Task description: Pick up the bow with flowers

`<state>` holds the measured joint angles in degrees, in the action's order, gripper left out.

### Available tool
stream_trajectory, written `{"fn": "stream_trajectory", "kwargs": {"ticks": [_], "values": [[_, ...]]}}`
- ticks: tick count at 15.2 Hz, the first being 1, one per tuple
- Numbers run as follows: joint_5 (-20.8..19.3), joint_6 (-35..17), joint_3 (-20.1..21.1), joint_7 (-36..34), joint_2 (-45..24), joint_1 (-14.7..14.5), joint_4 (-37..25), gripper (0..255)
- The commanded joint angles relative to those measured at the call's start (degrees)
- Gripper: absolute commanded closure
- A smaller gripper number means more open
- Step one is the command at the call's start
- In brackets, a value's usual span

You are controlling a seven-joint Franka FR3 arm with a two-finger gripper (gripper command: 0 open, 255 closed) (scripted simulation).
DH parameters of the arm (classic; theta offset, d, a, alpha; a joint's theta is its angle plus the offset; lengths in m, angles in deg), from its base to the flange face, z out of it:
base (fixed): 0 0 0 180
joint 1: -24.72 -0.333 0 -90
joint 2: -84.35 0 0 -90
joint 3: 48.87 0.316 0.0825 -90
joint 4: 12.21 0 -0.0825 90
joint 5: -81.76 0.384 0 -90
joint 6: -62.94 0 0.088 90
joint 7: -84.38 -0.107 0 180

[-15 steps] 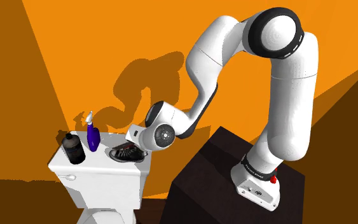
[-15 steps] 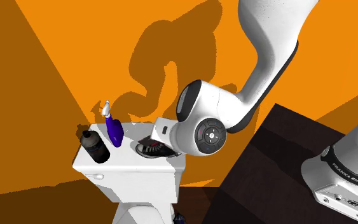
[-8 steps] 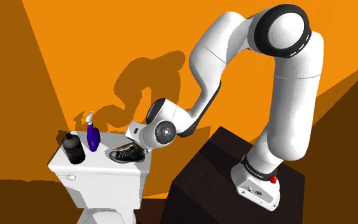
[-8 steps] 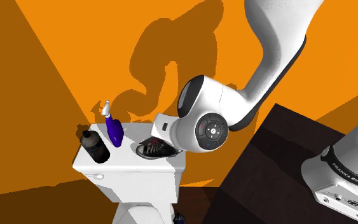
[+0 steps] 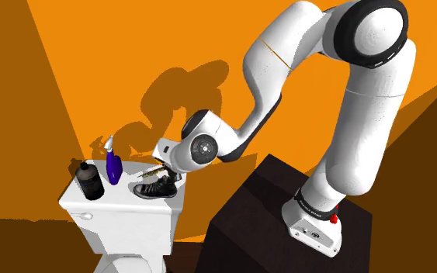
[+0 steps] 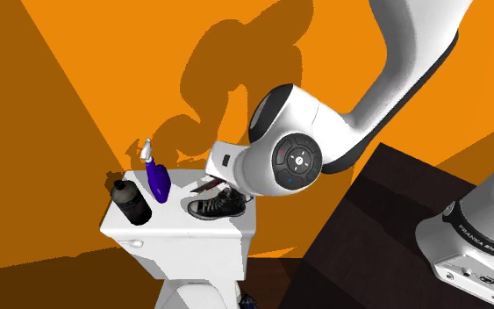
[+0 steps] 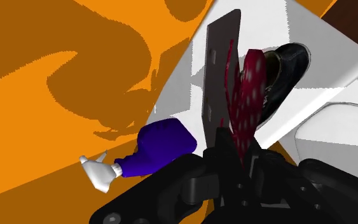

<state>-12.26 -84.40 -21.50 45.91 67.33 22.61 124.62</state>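
Red-spotted bow (image 7: 246,95) sits clamped in the pincer (image 7: 237,150) in the wrist view; shoulder view adds a black bottle (image 5: 90,181).

Orange walls (image 5: 92,62) meet in a corner — part lit, part shadowed — behind a white toilet (image 5: 123,223).

White toilet tank top (image 5: 122,200): black bottle (image 5: 90,182), purple spray bottle (image 5: 113,167), black shoe (image 5: 156,188).

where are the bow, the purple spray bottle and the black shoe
bow (image 7: 250,89), wrist view, on its red dotted loop
purple spray bottle (image 5: 113,167), shoulder view, on its body
black shoe (image 6: 217,208), second exterior view, on its side
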Motion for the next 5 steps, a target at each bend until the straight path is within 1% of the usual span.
{"fn": "stream_trajectory", "kwargs": {"ticks": [1,3,5], "values": [[2.3,-0.6,0.4,2.0,1.8,0.3,0.5,255],[4.5,-1.1,0.7,4.0,3.5,0.7,1.0,255],[4.6,-1.2,0.7,4.2,3.7,0.7,1.1,255]]}}
